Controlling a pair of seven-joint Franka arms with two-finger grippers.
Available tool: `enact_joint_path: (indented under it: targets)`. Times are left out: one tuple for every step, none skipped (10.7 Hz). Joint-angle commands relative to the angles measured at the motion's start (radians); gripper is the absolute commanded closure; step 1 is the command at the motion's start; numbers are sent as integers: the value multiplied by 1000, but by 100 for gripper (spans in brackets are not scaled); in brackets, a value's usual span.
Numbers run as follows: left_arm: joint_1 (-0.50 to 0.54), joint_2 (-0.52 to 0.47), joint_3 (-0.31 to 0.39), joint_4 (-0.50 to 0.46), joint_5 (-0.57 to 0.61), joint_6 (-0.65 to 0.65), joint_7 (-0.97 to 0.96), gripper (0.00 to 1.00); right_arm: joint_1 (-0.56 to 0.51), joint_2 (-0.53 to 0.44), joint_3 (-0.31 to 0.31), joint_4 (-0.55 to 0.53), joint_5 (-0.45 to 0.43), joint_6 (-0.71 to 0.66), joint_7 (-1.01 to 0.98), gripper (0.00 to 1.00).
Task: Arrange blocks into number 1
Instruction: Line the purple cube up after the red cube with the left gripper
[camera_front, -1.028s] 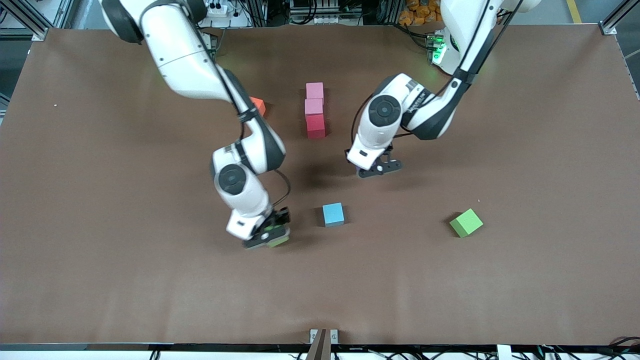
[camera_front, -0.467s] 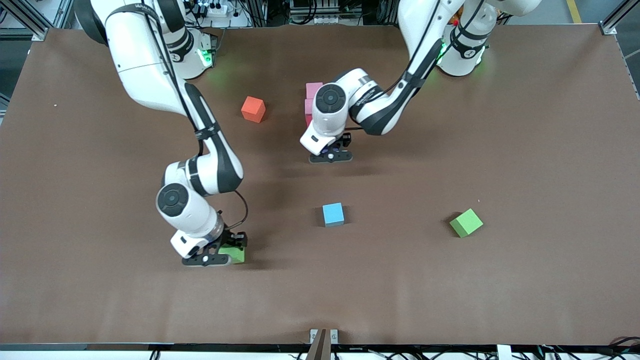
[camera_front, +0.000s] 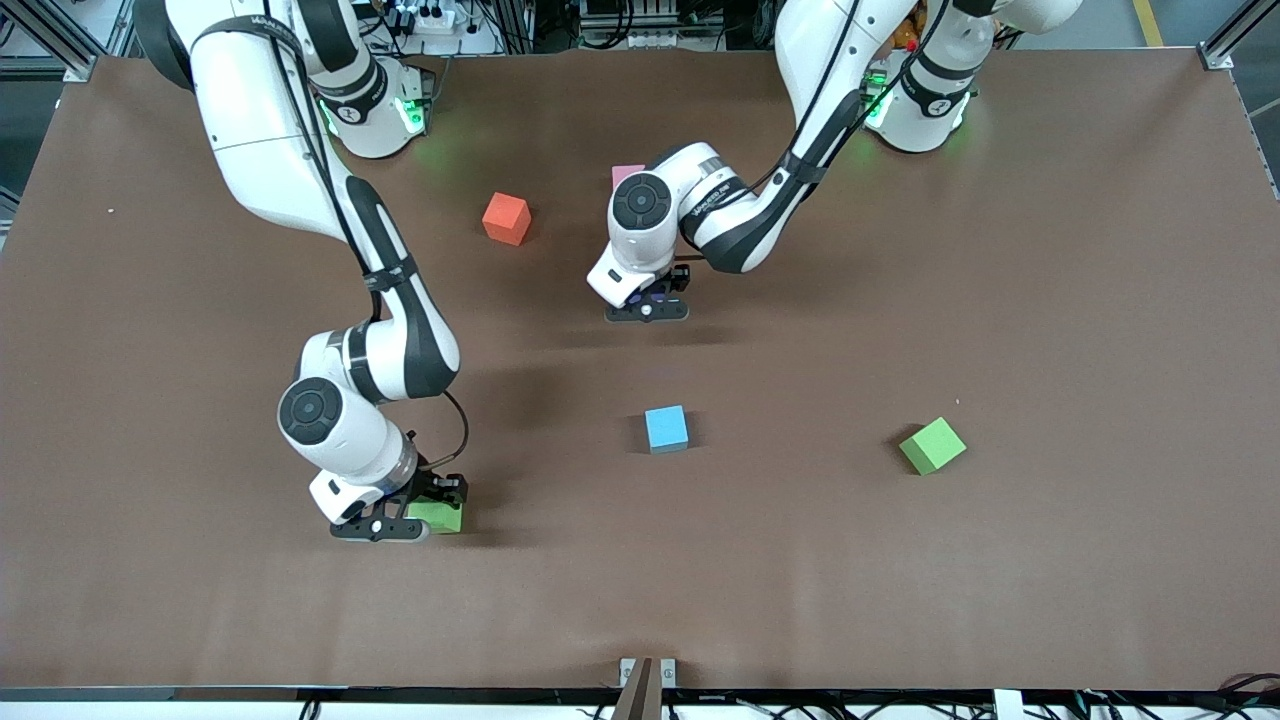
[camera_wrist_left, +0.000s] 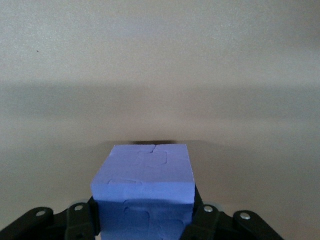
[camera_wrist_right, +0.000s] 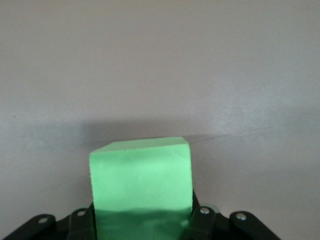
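Step in hand, as judged: the column of the numeral is being built, with two blocks held in transit.

Landmark: light blue block (camera_front: 666, 428), resting alone on the brown surface (camera_front: 1050, 300).

- Left gripper (camera_front: 647, 306): jaws closed on the purple block (camera_wrist_left: 145, 192), held farther from the front camera than the landmark, low over the surface just in front of the started column. In the left wrist view the block is seen seated between the jaws, with faint puzzle-like seams pressed into its faces.
- Right gripper (camera_front: 385, 523): jaws closed on a green block (camera_front: 436, 516), held toward the right arm's end from the landmark, low over the surface. Whether the block touches the surface cannot be told.
- Pink block (camera_front: 626, 175): farther from the front camera than the landmark; only a corner is seen, the rest of the column being hidden by the left arm.
- Orange block (camera_front: 506, 218): farther than the landmark, toward the right arm's end; loose.
- Second green block (camera_front: 932, 445): level with the landmark, toward the left arm's end; turned askew.

Materials: all blocks are matte, foam-like cubes of one size with soft edges; slight yielding under grip is to be expected.

Next move, as judged: the purple block is to be lowered flush against the column's near end, squared, then released.
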Motion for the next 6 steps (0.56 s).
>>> enact_joint_path:
  targets:
    - [-33, 18, 15, 19, -6, -12, 10, 100, -29, -12, 12, -7, -3, -9, 4, 100]
    - [-40, 27, 15, 21, -6, -9, 10, 100, -31, -14, 12, -8, -3, -11, 4, 100]
    - [-51, 29, 15, 21, -6, -8, 10, 100, -31, -15, 12, -8, -3, -14, 4, 100]
    - [-54, 29, 15, 21, -6, -6, 10, 100, -31, -17, 12, -7, -3, -15, 4, 100]
    - [-54, 29, 15, 21, -6, -6, 8, 100, -30, -19, 13, -7, -3, -21, 4, 100]
    - [-54, 29, 15, 21, -6, -6, 8, 100, -28, -22, 13, -5, -1, -29, 4, 100]
